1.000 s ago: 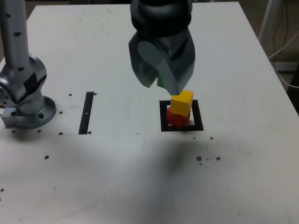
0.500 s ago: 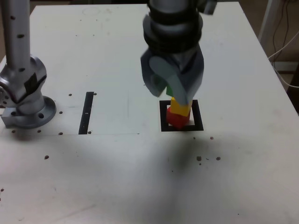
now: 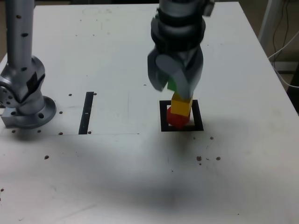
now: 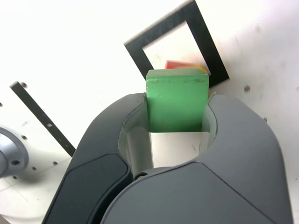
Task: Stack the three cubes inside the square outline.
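Here the claw [image 3: 179,86] is clamped on the green cube [image 3: 172,85], its two grey jaws pressed against opposite sides of the block. In the wrist view the green cube [image 4: 177,99] fills the gap between the jaws, its far face sticking out past the tips of the claw [image 4: 178,103].

Directly below, the yellow cube [image 3: 181,105] sits on the red cube [image 3: 177,119], a two-high stack. The yellow one is turned a little off square from the red one. The claw tips hang at the top of the yellow cube; whether the green block touches it cannot be told from either view. From the wrist, only slivers of the red cube [image 4: 175,65] and yellow cube [image 4: 201,69] peek out beyond the green block's far edge.

The stack stands inside the square outline [image 3: 163,117], a black frame with a white centre, and sits toward the frame's near side in the exterior view. In the wrist view the square outline [image 4: 156,37] shows beyond the claw, partly hidden by the green block.

On the white bench [image 3: 140,177], toward the exterior view's left of the outline and well apart from it, lies a narrow black strip [image 3: 87,112]. Further to the exterior view's left stands the arm's grey base [image 3: 25,100]. Small dark specks dot the bench near the front.
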